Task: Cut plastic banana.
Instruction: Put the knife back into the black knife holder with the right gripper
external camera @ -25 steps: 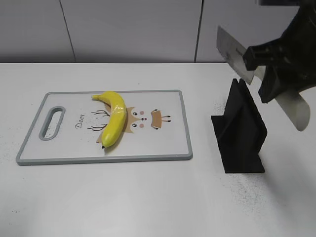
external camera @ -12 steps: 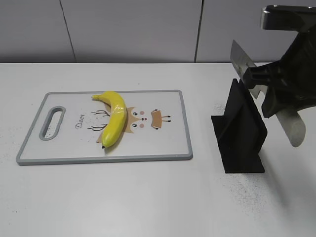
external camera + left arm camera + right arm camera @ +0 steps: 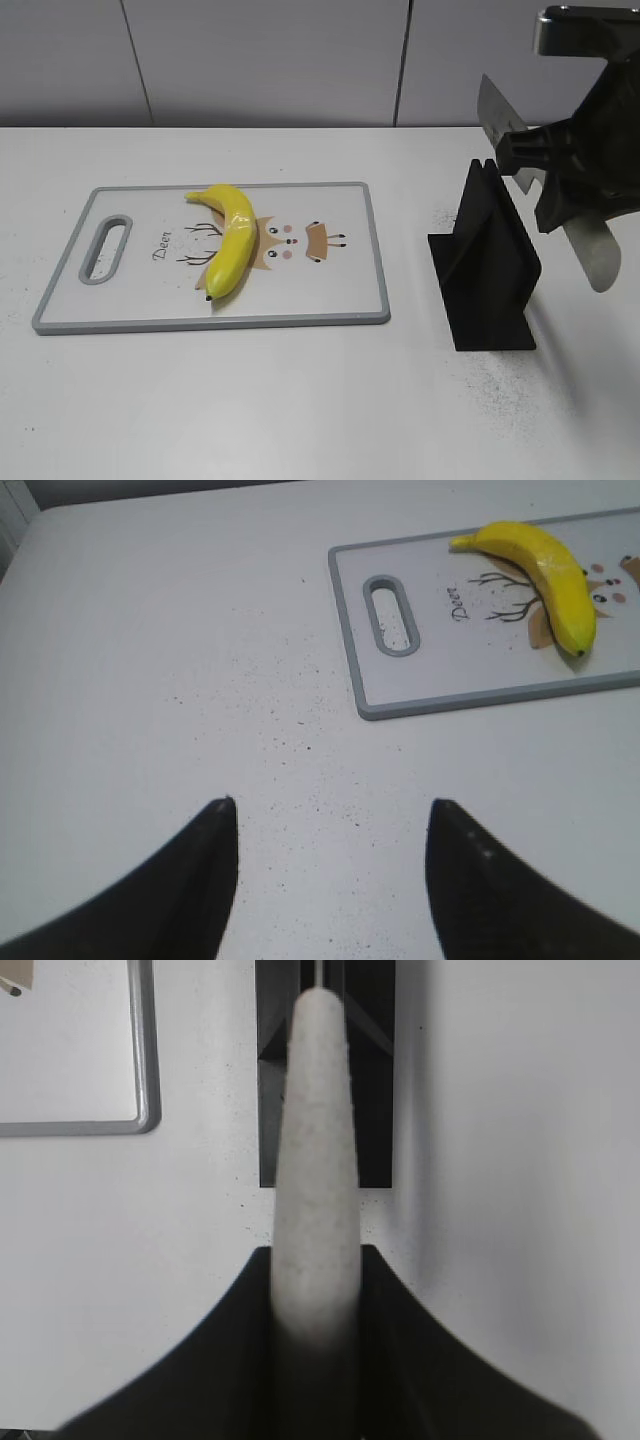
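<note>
Above stand (image 3: 487, 265), right pincer (image 3: 530, 160) gripping knife (image 3: 590, 245)

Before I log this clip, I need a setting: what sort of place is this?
Probably a lab test bench staged as a kitchen: a bare white table, a deer-print cutting board with a plastic banana, and a black knife stand.

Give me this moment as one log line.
right gripper: shut on knife, above black knife stand | left gripper: open, moving above table | plastic banana: uncut on cutting board
</note>
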Robot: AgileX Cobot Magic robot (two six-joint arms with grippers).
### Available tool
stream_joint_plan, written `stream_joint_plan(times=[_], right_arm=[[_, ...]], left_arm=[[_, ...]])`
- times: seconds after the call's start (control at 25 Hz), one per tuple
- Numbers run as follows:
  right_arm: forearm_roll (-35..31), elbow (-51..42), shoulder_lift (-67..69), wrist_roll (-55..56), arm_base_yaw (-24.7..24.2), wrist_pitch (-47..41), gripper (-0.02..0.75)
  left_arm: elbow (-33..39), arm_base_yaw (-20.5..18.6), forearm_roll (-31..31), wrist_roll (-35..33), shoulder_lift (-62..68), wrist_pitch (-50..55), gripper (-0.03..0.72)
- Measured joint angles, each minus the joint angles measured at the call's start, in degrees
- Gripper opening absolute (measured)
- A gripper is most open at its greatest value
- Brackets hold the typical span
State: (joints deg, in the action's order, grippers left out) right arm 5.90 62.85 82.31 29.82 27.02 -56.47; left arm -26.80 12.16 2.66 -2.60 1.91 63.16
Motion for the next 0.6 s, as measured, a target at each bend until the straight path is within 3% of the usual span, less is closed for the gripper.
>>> stream_joint_plan(times=[0.6], right_arm=[[1.1,-2.1,6.3,0.1,0.0,2.9,0.162]], left_arm=[[0.1,0.0,0.4,0.0,-1.7,-0.7,0.543]])
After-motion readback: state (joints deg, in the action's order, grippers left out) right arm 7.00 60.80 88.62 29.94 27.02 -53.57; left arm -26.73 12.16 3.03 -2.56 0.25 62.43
